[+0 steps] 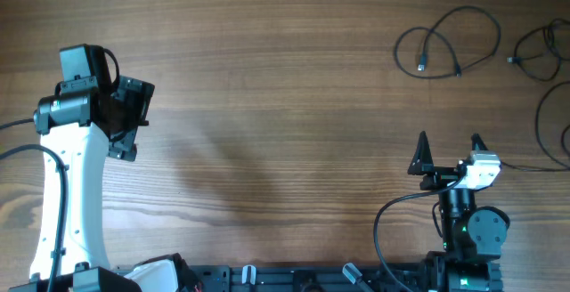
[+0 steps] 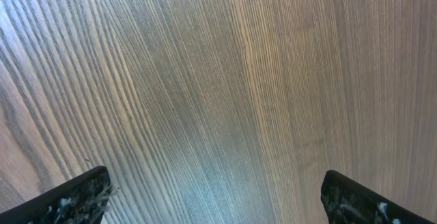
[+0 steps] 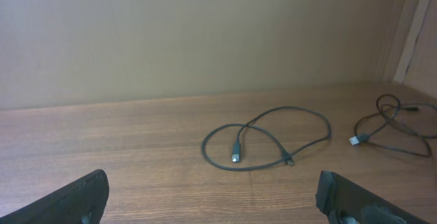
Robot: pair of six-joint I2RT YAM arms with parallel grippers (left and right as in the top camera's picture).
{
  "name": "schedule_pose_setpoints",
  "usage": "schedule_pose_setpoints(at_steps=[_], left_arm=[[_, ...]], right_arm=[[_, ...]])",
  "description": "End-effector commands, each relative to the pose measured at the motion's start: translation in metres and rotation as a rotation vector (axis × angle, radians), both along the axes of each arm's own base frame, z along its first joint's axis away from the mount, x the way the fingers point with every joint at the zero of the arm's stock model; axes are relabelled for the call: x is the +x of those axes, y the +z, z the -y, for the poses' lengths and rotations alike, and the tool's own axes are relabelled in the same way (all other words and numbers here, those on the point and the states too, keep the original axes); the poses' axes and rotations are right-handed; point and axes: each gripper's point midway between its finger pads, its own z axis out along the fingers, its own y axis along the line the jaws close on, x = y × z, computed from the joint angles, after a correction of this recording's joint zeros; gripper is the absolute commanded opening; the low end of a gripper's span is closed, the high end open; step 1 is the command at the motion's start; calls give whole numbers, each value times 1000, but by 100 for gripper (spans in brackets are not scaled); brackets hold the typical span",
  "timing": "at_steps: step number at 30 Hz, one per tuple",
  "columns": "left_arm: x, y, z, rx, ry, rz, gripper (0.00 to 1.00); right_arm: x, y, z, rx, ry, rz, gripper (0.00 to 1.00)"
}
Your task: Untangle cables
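Thin black cables lie at the table's far right. One cable (image 1: pixel 450 43) lies in a loose loop by itself, both plug ends inside it; it also shows in the right wrist view (image 3: pixel 270 138). A second looped cable (image 1: pixel 541 52) lies at the right edge, seen too in the right wrist view (image 3: pixel 392 128). A third cable (image 1: pixel 550 127) curves off the right edge. My right gripper (image 1: pixel 448 152) is open and empty, pointing at the first cable from nearer the front. My left gripper (image 1: pixel 129 118) is open and empty over bare wood at the far left.
The wooden table (image 1: pixel 267 87) fills the view. A beige wall (image 3: pixel 205 33) stands behind the table's far edge. The arms' bases and a black rail (image 1: pixel 294 279) run along the front edge.
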Motion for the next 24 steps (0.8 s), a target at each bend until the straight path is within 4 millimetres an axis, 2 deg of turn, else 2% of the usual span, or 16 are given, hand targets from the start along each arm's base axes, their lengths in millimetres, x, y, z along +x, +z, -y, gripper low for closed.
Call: schedule_pose_setpoints(at_steps=[1, 11, 16, 19, 22, 24], left_arm=[[0, 4, -2, 9, -13, 13, 100], [-1, 4, 0, 9, -20, 10, 100], [-2, 21, 13, 37, -61, 68, 100], [-12, 39, 20, 100, -89, 152, 100], [-25, 44, 27, 108, -105, 207, 100], [-41, 41, 33, 106, -120, 244, 100]], right_arm=[[-1, 4, 4, -14, -23, 17, 100], [-1, 4, 4, -14, -23, 17, 100], [-1, 4, 4, -14, -23, 17, 100], [-1, 4, 4, -14, -23, 17, 100], [-1, 4, 4, -14, -23, 17, 100], [-1, 4, 4, -14, -23, 17, 100]])
